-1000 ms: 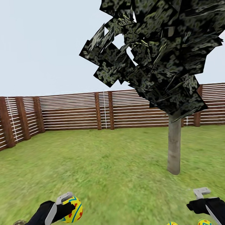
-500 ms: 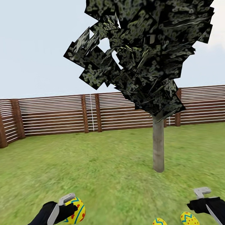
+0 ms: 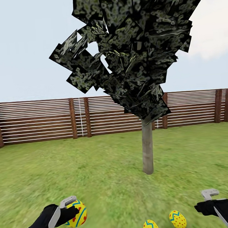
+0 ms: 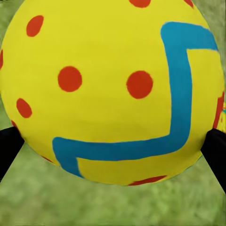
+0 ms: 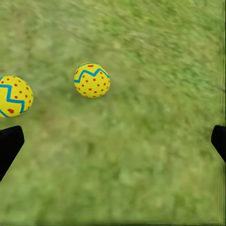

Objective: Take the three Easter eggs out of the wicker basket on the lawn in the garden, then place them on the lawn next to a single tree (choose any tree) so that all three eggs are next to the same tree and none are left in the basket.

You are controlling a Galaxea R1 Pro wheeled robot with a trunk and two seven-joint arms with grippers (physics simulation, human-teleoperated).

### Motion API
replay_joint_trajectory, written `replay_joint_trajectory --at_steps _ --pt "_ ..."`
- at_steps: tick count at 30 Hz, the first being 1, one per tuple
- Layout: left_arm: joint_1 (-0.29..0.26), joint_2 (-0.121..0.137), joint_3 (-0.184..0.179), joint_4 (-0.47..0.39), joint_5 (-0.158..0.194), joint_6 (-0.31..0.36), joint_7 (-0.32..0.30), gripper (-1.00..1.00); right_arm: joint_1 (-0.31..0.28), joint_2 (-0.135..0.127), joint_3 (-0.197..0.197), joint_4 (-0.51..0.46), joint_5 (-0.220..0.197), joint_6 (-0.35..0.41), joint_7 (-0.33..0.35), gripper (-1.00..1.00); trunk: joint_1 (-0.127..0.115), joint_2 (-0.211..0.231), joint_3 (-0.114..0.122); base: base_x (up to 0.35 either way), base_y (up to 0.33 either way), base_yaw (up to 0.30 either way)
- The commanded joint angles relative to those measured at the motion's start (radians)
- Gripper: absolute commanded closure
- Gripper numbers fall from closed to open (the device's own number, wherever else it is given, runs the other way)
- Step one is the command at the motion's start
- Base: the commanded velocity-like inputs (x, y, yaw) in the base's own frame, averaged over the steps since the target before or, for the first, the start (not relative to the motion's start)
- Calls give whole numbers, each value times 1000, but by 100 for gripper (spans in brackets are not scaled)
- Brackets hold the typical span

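Note:
My left gripper [image 3: 74, 212] is shut on one yellow Easter egg [image 3: 76, 214] with red dots and a blue zigzag, held low over the lawn [image 3: 97, 169]. That egg [image 4: 113, 89] looms large between the black fingertips [image 4: 7, 146] in the left wrist view. Two more Easter eggs [image 3: 150, 227] [image 3: 177, 219] lie on the grass right in front of me, well short of the tree trunk [image 3: 147, 149]. My right gripper [image 3: 206, 202] is open and holds nothing, just right of them; its wrist view shows both eggs [image 5: 92, 80] [image 5: 14, 95] on the grass. The wicker basket is out of view.
The tree's dark blocky crown [image 3: 129, 41] overhangs the middle of the head view. A brown slatted wooden fence [image 3: 36, 121] closes off the far side of the grass. Open grass lies all around the trunk.
The whole head view has swung to the right, so tree, fence and the two lying eggs sit further left in the picture. Both grippers keep their poses, and the left still holds its egg.

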Motion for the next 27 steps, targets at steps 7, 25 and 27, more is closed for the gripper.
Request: replay_joint_trajectory --at_steps 7,25,27 --pt "-1 1 5 -2 2 7 -3 100 -1 2 -4 -2 10 6 8 -100 0 -1 7 0 0 -244" --pt "-1 -1 5 -2 1 7 -3 100 -1 2 -4 -1 11 8 8 -100 0 -1 26 0 0 -212" --pt "-1 -3 5 -2 1 6 -3 100 -1 2 -4 3 11 10 8 -100 0 -1 26 0 0 -10"
